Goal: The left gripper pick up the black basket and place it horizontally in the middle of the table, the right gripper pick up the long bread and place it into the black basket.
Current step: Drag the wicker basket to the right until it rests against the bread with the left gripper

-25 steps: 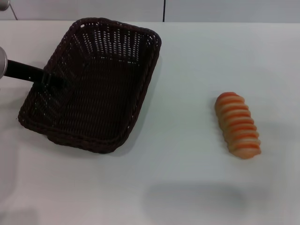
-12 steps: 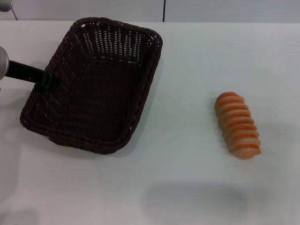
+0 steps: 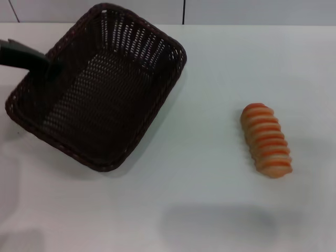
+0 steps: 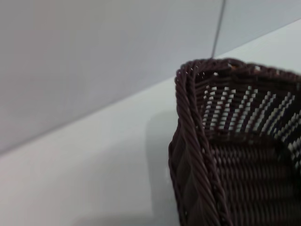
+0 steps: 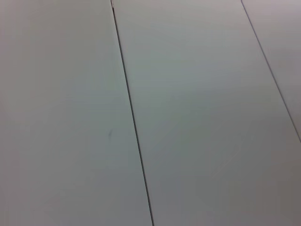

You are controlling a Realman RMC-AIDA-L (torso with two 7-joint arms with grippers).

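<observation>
The black basket [image 3: 100,100] is at the left of the white table [image 3: 210,199], tilted and turned at an angle, its left end raised. My left gripper [image 3: 44,64] reaches in from the left edge and is shut on the basket's left rim. The left wrist view shows a corner of the braided rim [image 4: 193,122] close up. The long bread [image 3: 266,139] lies alone on the right of the table, well apart from the basket. My right gripper is out of view.
A pale wall with a dark vertical seam [image 3: 184,11] runs behind the table's far edge. The right wrist view shows only pale panels with seams [image 5: 131,122]. A faint shadow [image 3: 218,224] lies on the table's near side.
The left gripper has moved up and toward the far left with the basket. The basket has lifted, tilted and rotated. The bread has not moved.
</observation>
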